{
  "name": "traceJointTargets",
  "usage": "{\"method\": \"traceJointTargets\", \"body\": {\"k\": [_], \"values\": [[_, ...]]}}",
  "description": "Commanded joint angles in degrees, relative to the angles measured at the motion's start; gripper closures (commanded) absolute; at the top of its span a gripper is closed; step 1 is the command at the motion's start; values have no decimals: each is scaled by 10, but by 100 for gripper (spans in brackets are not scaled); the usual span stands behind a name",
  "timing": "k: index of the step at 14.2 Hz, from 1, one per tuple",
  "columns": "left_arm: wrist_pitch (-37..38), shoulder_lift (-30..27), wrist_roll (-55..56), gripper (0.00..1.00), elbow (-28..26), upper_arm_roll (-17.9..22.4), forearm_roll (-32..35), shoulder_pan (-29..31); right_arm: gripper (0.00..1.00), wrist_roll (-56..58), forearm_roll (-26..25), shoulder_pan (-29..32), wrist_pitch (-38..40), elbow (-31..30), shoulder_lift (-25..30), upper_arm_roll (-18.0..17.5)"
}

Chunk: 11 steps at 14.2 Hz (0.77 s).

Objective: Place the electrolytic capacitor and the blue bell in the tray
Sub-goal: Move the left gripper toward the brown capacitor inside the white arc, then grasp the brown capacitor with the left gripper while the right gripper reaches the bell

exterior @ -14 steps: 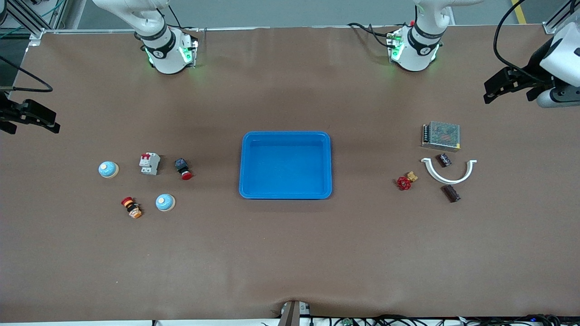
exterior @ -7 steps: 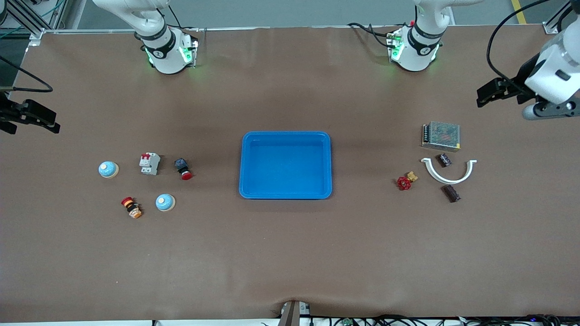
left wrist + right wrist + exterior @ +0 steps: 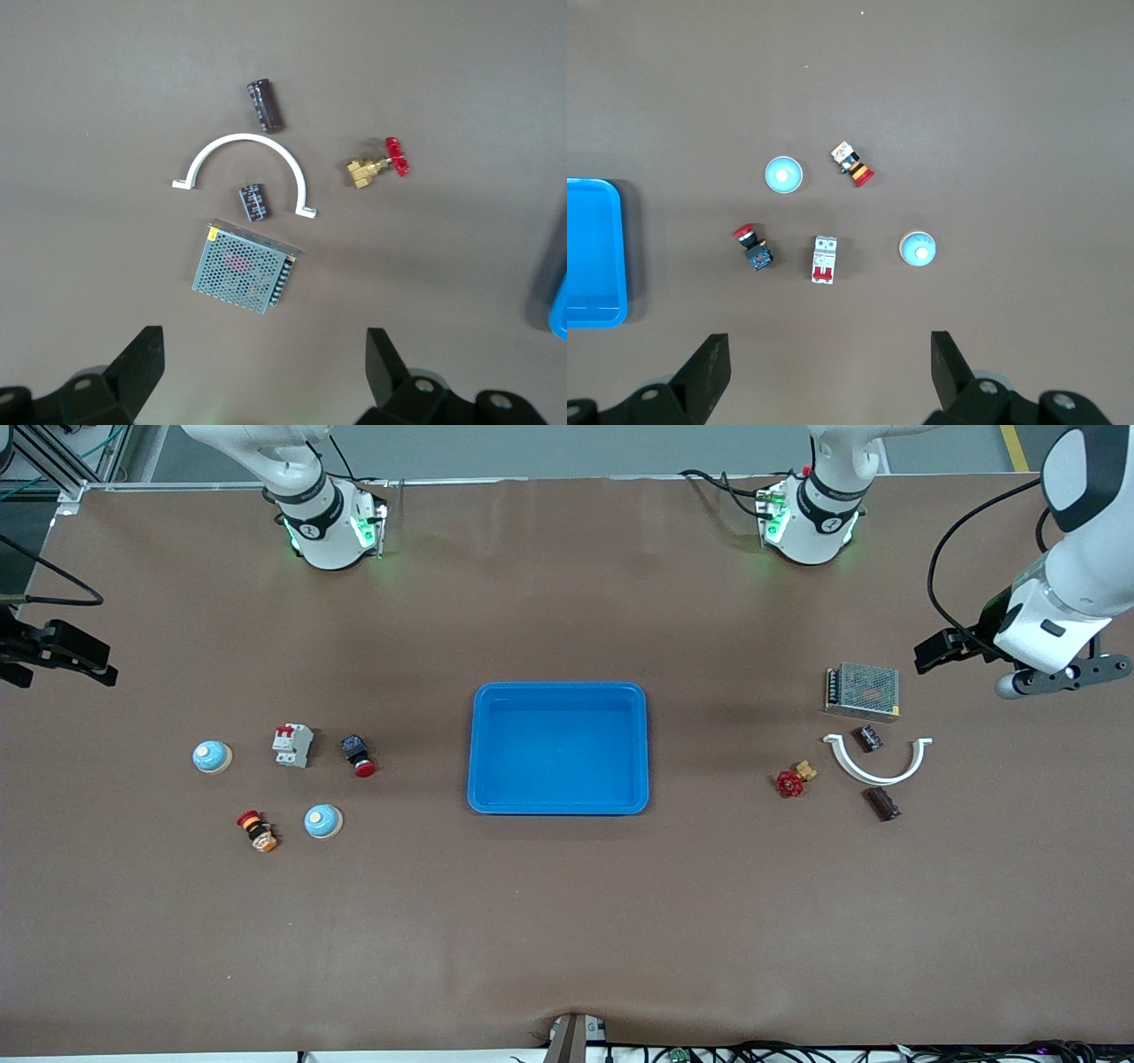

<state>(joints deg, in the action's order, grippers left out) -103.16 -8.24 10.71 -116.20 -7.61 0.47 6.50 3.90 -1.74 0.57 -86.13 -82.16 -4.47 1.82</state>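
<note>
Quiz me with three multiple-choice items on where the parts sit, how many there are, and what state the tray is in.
1. The small dark cylindrical capacitor nearest the grey mesh-cased power supply lies:
A. inside the white plastic half-ring's curve
B. in the tray
C. beside a bell

2. How many pale blue dome-shaped bells, and?
A. one
B. two
C. three

3. The bright blue shallow plastic tray is:
A. empty
B. holding a bell
C. holding a capacitor

Key: 1 A, the arc curves around it. 2 B, two domes lie toward the right arm's end. 3 A, only bare blue floor shows.
</note>
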Motion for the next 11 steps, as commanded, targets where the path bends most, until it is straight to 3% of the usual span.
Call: {"method": "traceJointTargets", "body": {"k": [1,6,7,8,9,11], "values": [[-74,-28,4,0,-80,-4,0,17,0,-1,6,7,4,15,-8,-6],[-273,-12,21,0,-205,-5,0,58,0,1,6,2,4,14,-7,-8],[-294,0,22,2,-214,-5,0,65,0,1,6,1,3,15,-8,-9],[-301,15,22,14,-214,-5,0,66,0,1,6,0,2,15,-9,-9],[-309,29,23,19,-215,-5,0,67,0,1,6,-7,-3,15,-12,-9],[-324,52,23,19,-215,-6,0,82,0,1,12,-14,-18,13,-23,-9]]}}
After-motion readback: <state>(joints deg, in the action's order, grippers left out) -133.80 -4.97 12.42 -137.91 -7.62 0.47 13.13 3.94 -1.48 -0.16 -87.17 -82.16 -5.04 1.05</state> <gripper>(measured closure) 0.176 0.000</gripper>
